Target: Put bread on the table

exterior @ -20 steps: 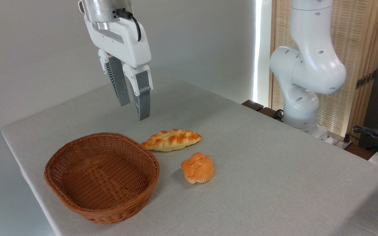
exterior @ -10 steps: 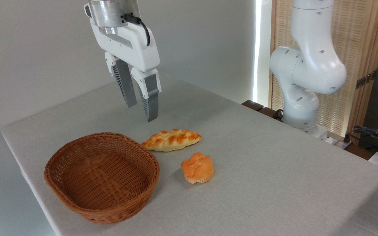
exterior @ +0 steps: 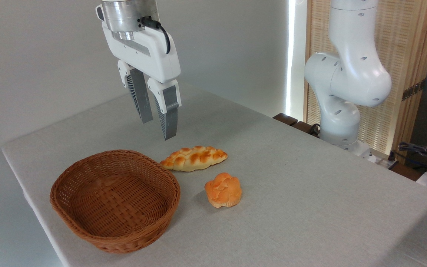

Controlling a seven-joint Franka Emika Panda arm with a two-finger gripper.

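Note:
The bread (exterior: 194, 158), a long braided loaf with a golden-brown top and pale sides, lies flat on the table (exterior: 310, 178) just right of the basket's rim. My gripper (exterior: 158, 130) hangs in the air above and a little to the left of the loaf, well apart from it. Its two grey fingers (exterior: 169, 120) point down with a wide gap between them and nothing held.
A brown wicker basket (exterior: 115, 200) with nothing inside stands at the front left. A small round orange bun (exterior: 223, 190) sits in front of the loaf. The arm's white base (exterior: 341, 122) rises at the table's back right, with cables (exterior: 421, 152) beyond the right edge.
Over the second the gripper has shifted to the right and slightly down, ending above the loaf's left end. The loaf, bun and basket have stayed put.

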